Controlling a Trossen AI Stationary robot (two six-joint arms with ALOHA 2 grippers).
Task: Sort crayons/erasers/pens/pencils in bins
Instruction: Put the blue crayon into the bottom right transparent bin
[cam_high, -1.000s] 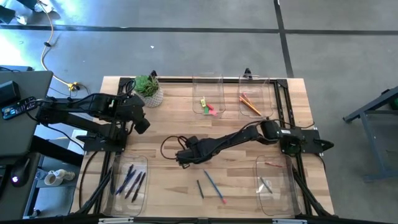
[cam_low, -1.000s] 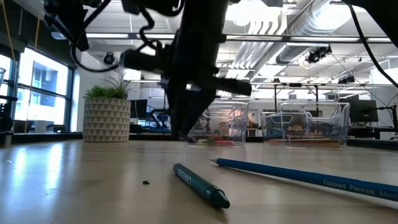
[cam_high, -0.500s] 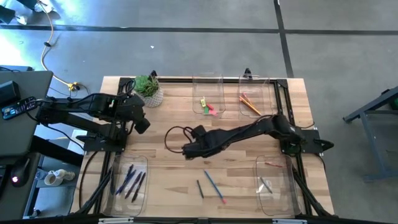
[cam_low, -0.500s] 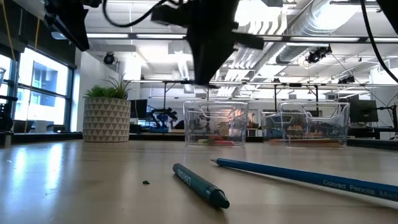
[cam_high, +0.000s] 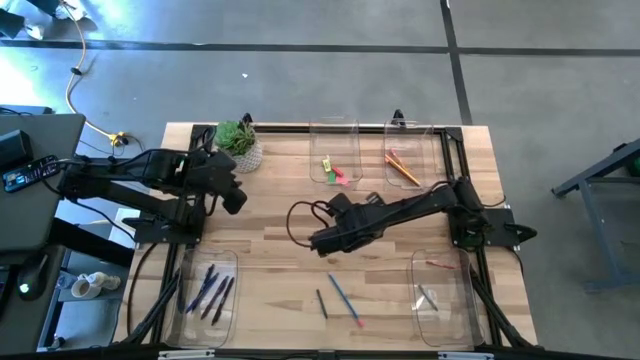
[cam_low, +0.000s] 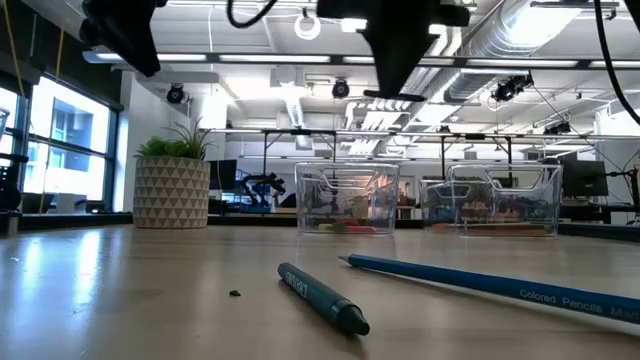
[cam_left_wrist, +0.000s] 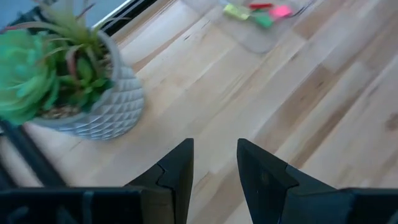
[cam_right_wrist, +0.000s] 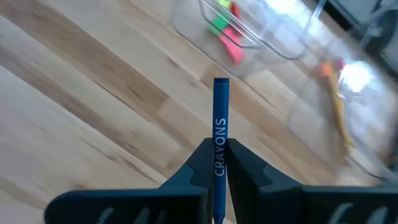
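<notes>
One blue crayon (cam_right_wrist: 219, 134) pinched between the right gripper (cam_right_wrist: 217, 163) jaws (left gripper (cam_left_wrist: 214, 163) jaws parted, empty)

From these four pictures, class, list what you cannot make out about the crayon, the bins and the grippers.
- Blue crayon: lower end hidden between the right gripper's fingers, right wrist view.
- Front right bin: contents too small, high view.
- Pencils: blurred, right wrist view.
- Left gripper: cut off by the top edge, low view.
</notes>
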